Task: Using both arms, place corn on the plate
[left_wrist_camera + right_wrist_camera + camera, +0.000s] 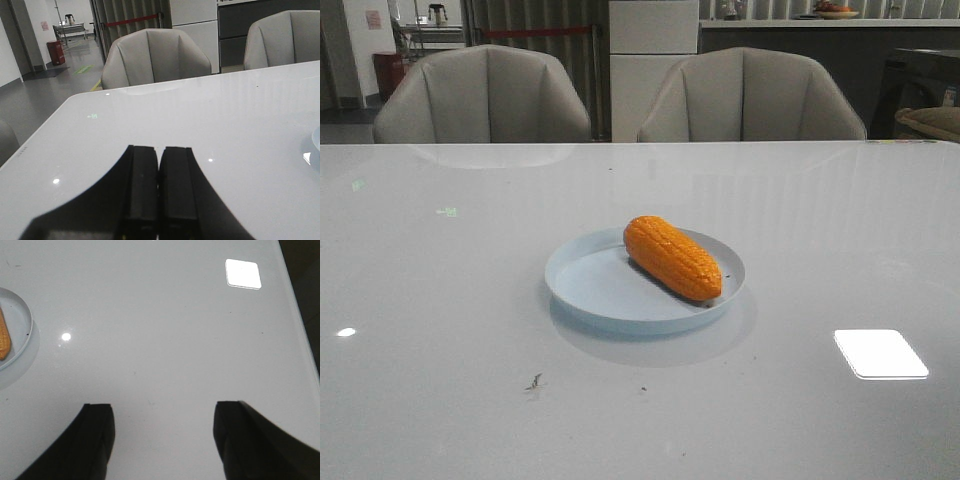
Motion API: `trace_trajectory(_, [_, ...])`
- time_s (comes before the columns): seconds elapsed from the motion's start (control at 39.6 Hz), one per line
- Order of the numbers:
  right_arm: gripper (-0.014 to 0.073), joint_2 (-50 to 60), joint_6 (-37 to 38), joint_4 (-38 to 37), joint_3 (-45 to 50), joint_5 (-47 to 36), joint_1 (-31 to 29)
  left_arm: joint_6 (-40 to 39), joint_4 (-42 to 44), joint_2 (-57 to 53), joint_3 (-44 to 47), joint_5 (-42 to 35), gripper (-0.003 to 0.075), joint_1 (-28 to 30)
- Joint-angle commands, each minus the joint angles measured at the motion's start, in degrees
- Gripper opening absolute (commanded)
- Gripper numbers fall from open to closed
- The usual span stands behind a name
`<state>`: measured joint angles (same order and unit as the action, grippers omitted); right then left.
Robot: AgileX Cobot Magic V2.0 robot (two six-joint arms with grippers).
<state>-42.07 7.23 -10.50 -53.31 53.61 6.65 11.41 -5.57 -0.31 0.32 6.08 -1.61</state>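
The orange-yellow corn (672, 257) lies slantwise on the pale-blue plate (592, 287) in the middle of the white table in the front view. Neither arm shows in the front view. In the left wrist view my left gripper (159, 149) is shut with nothing between its fingers, over bare table, and the plate's rim (316, 140) shows at the edge. In the right wrist view my right gripper (164, 406) is open and empty above bare table, well away from the plate (20, 335) with a strip of the corn (4, 337) at the frame's edge.
Two grey chairs (485, 95) (750, 95) stand behind the table's far edge. A bright square light reflection (880, 353) lies on the tabletop at the front right. The table's edge (300, 335) runs near the right gripper in the right wrist view.
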Motion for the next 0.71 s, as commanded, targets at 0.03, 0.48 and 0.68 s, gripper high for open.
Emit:
trace_trajectory(0.03, [0.0528, 0.1, -0.3, -1.2, -1.4, -3.5, -0.5, -0.3, -0.7, -0.8, 0.1, -4.1, 0.0091, 0.1])
trace_trajectory(0.48, [0.0528, 0.1, -0.3, -1.2, -1.4, -3.5, -0.5, -0.3, -0.7, -0.8, 0.1, -4.1, 0.0091, 0.1])
trace_trajectory(0.68, [0.0517, 0.3, -0.3, 0.1, -1.4, -3.0, -0.5, -0.3, -0.7, -0.8, 0.1, -4.1, 0.0091, 0.1])
